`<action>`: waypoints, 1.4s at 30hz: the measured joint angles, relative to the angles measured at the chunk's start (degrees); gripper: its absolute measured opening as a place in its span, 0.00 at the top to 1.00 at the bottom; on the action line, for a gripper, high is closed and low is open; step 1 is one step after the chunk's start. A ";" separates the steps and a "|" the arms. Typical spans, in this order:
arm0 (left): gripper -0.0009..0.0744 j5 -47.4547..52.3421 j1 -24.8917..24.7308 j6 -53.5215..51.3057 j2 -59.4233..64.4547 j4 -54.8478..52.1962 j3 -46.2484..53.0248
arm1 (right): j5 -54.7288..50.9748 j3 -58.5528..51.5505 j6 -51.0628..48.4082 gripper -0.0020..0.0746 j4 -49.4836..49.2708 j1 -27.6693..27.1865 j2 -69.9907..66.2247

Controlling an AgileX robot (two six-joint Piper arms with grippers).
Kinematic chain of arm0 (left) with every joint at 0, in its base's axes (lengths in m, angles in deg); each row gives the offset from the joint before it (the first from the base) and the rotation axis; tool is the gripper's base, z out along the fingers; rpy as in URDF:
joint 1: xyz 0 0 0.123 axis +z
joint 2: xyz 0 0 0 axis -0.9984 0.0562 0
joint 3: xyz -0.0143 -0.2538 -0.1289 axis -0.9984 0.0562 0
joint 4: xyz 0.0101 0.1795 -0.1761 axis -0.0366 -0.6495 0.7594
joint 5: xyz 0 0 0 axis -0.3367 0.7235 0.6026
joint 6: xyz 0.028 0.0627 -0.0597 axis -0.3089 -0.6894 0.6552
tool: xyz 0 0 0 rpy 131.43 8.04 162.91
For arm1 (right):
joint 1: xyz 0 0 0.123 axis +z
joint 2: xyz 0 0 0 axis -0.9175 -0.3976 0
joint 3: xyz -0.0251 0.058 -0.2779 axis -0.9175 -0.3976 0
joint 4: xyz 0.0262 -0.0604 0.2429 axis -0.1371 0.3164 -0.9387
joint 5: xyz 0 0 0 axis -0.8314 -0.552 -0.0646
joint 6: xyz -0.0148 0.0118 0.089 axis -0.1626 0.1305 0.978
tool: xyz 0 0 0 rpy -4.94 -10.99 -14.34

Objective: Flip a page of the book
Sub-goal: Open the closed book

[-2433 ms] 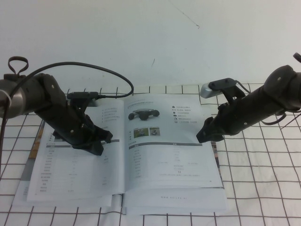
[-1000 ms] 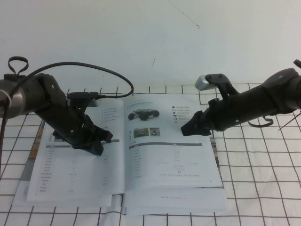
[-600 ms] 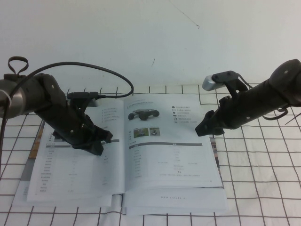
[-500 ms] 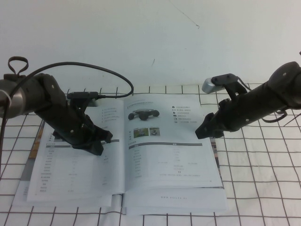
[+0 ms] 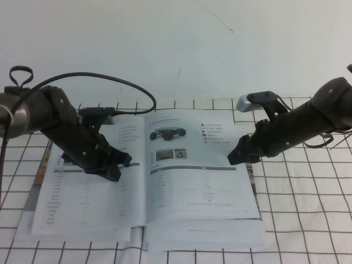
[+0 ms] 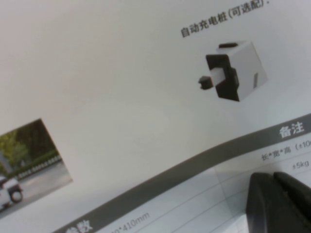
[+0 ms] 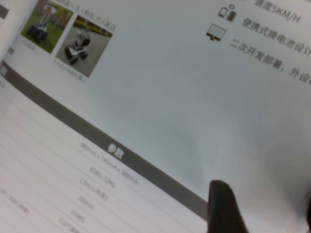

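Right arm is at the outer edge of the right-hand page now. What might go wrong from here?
The right gripper, open at the outer edge of the page, sits over a thick stack of sheets in the book; it may pinch several or only slide on the gloss. The left gripper rests low on the left-hand page near the spine, so a turned sheet could land against it.

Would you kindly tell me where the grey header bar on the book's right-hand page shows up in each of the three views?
High view: the grey header bar crosses the right-hand page of the book below the two small photos, beside the open right end effector.
Left wrist view: not in it; the bar seen there lies on the left page, near the left end effector.
Right wrist view: it runs diagonally below the same photos, the shared landmark.
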 joint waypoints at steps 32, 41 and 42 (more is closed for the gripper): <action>0.99 0.00 0.00 0.00 0.00 0.00 0.00 | -3.66 0.10 -18.94 0.49 -30.45 4.56 -3.42; 0.99 0.00 0.00 0.00 0.00 0.00 0.00 | -4.06 0.10 -20.56 0.49 -32.32 4.56 -3.42; 0.99 0.00 0.00 0.00 0.00 0.00 0.00 | -4.06 0.10 -20.67 0.49 -32.32 4.56 -3.42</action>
